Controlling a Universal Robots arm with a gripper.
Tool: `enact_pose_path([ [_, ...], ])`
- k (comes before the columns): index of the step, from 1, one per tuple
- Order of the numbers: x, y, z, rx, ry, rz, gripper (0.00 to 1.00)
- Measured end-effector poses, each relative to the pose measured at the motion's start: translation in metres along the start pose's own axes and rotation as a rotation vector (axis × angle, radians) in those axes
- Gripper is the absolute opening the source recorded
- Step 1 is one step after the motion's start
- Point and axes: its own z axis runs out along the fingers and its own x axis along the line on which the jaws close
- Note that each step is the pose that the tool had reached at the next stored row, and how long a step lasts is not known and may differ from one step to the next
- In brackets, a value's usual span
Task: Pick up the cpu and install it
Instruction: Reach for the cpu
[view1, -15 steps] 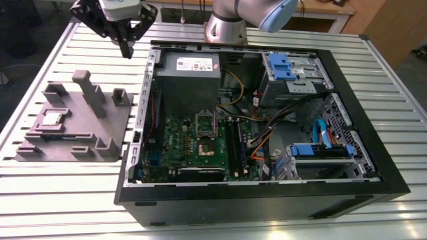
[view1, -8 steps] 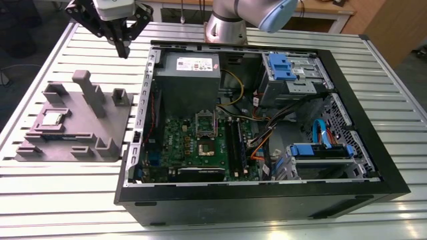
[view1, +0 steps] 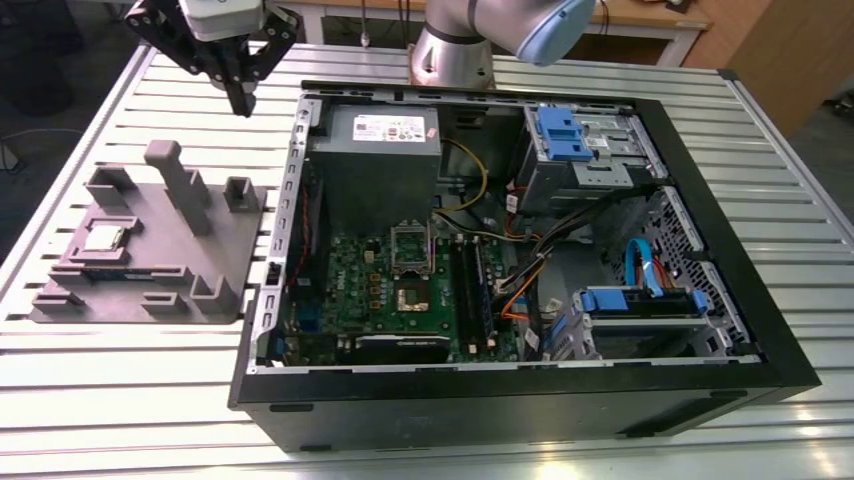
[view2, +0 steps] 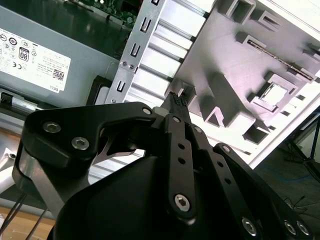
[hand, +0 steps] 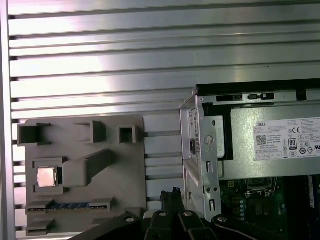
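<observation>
In the exterior view the gripper (view1: 242, 100) hangs closed and empty, well apart from the cpu (view1: 104, 238), which lies in its pocket on the grey fixture (view1: 235, 240); the pick-up seems not yet begun (a grasp needs parted fingers). In the second wrist view pocket walls partly hide the cpu (view2: 272, 95). In the first wrist view the gripper (hand: 170, 194) is cut off at its body.

My exterior view looks steeply down on the whole computer case (view1: 507, 410); both wrist views sit nearer, above its edge, sharing the grey fixture (hand: 125, 170) beside it.
</observation>
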Motion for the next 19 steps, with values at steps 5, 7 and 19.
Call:
enact_pose_path([
  [5,0.0029,-0.0002,0.0,0.0,0.0,0.0,0.1],
  [7,0.0029,-0.0002,0.0,0.0,0.0,0.0,0.1],
  [19,0.0125,-0.0009,-0.0001,0.0,0.0,0.0,0.1],
])
